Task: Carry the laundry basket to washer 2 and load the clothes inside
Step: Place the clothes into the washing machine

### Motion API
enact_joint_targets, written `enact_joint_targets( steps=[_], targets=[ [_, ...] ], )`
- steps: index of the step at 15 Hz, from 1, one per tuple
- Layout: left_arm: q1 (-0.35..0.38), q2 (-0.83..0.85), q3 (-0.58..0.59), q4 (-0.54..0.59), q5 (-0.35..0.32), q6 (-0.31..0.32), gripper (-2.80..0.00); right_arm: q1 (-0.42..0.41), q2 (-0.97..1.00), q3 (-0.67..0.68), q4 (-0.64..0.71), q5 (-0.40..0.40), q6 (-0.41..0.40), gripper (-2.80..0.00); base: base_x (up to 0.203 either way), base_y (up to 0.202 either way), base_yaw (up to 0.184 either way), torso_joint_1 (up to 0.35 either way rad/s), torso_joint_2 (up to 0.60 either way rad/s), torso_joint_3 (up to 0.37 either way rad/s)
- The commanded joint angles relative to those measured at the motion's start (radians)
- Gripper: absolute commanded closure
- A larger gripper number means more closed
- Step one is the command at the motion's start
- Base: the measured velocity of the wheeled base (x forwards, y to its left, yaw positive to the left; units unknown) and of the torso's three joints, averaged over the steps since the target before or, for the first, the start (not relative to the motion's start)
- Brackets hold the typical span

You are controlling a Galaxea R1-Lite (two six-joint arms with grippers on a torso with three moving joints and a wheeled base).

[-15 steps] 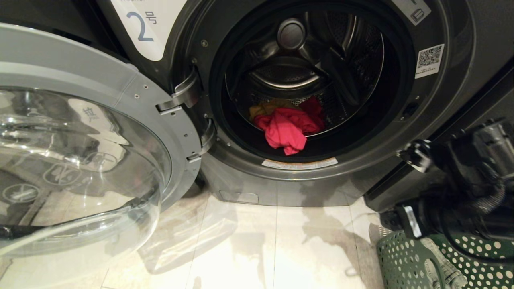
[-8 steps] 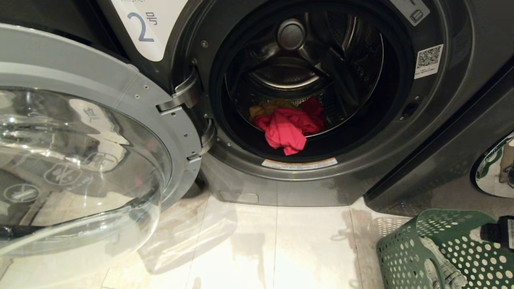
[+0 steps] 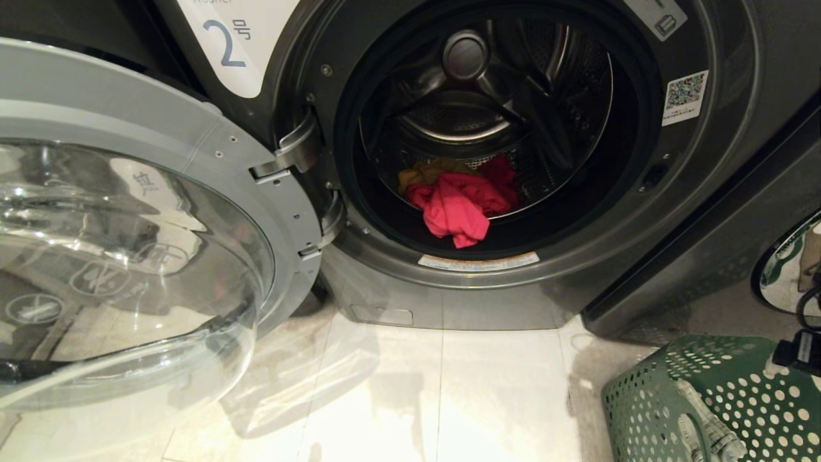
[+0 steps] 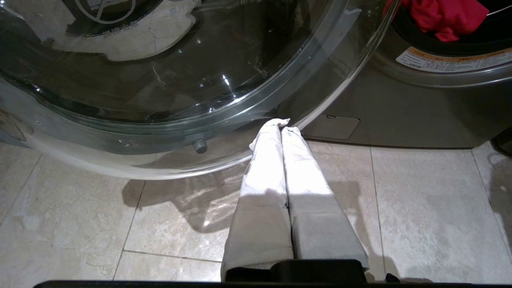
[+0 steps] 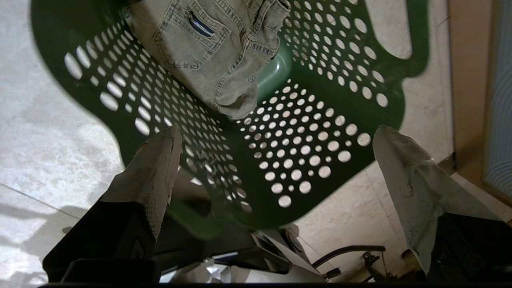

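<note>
Washer 2 (image 3: 641, 212), dark grey with a white "2" label (image 3: 224, 42), stands with its door open. A pink-red garment (image 3: 458, 205) lies in the drum, with a yellow-orange garment (image 3: 426, 173) behind it. The green laundry basket (image 3: 648, 404) sits on the floor at the lower right and holds a grey patterned piece (image 5: 208, 44). My right gripper (image 5: 276, 136) hangs open above the basket's inside, its fingers (image 5: 160, 160) apart and empty. My left gripper (image 4: 282, 124) is shut on nothing, low over the floor by the door's lower edge.
The open glass door (image 3: 128, 256) fills the left side. Another machine with a chrome-ringed door (image 3: 789, 269) stands to the right, behind the basket. Pale tile floor (image 3: 449, 398) lies before the washer. Parts of my base (image 5: 260, 256) show under the basket's rim.
My right arm has swung away from the washer's right side and down over the basket. Only a small piece of it shows at the right edge now.
</note>
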Motion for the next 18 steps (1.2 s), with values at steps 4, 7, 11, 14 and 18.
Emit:
enact_joint_targets(
  steps=[4,7,11,14,18],
  targets=[
    [0.0,0.0,0.04,-0.002,0.0,-0.002,0.0,-0.081,0.468,-0.158,-0.14,0.121,-0.114,-2.8,0.0,0.0,0.0,0.0,0.0,0.0],
    [0.001,0.0,0.04,-0.001,0.0,0.0,0.0,-0.095,0.57,-0.187,-0.158,0.064,-0.15,-2.8,0.0,0.0,0.0,0.0,0.0,0.0],
    [0.0,0.0,0.04,-0.002,0.0,0.0,0.0,-0.151,0.656,-0.21,-0.162,0.058,-0.255,-2.8,0.0,0.0,0.0,0.0,0.0,0.0],
    [0.001,0.0,0.04,-0.001,0.0,-0.001,0.0,-0.175,0.677,-0.2,-0.162,0.058,-0.3,-2.8,0.0,0.0,0.0,0.0,0.0,0.0],
    [0.0,0.0,0.04,-0.001,0.0,-0.001,0.0,-0.188,0.771,-0.2,-0.22,0.063,-0.335,-2.8,0.0,0.0,0.0,0.0,0.0,0.0]
  ],
)
